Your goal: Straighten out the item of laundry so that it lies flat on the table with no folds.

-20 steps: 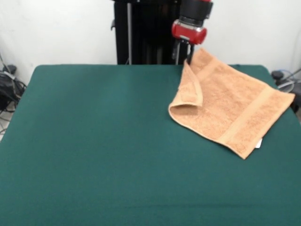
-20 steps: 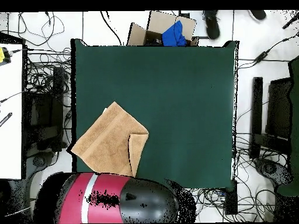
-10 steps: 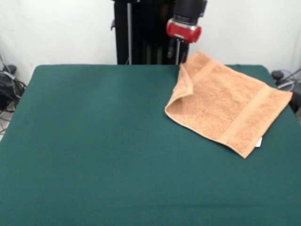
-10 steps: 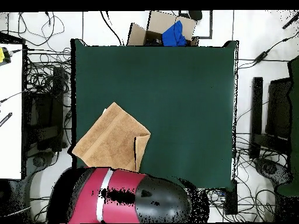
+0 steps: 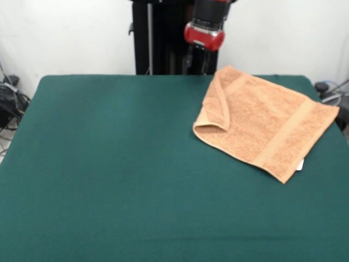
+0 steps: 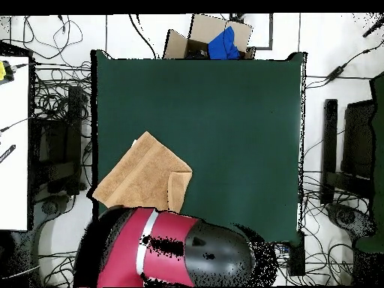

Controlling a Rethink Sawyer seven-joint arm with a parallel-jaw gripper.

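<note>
The item of laundry (image 5: 267,120) is a peach-orange towel lying on the far right part of the green table (image 5: 120,164). Its left edge is folded over into a narrow flap (image 5: 218,106). A woven band (image 5: 286,134) runs near its right side, and a small white tag (image 5: 300,165) peeks out at the near corner. My gripper (image 5: 197,61) hangs open above the table's far edge, just left of the towel's far corner and apart from it. In the overhead view the towel (image 6: 139,180) lies by the table's (image 6: 225,135) left edge, and my arm (image 6: 172,255) hides the gripper.
The towel's outer corner (image 5: 337,112) reaches the table's right edge. Beyond the table's top edge in the overhead view stands a cardboard box (image 6: 214,39) with something blue in it. Cables (image 6: 60,105) and dark equipment surround the table on the floor.
The gripper drew away from the towel's far corner, rose and moved left. The lifted corner dropped onto the table, and the flap along the left edge stays folded over.
</note>
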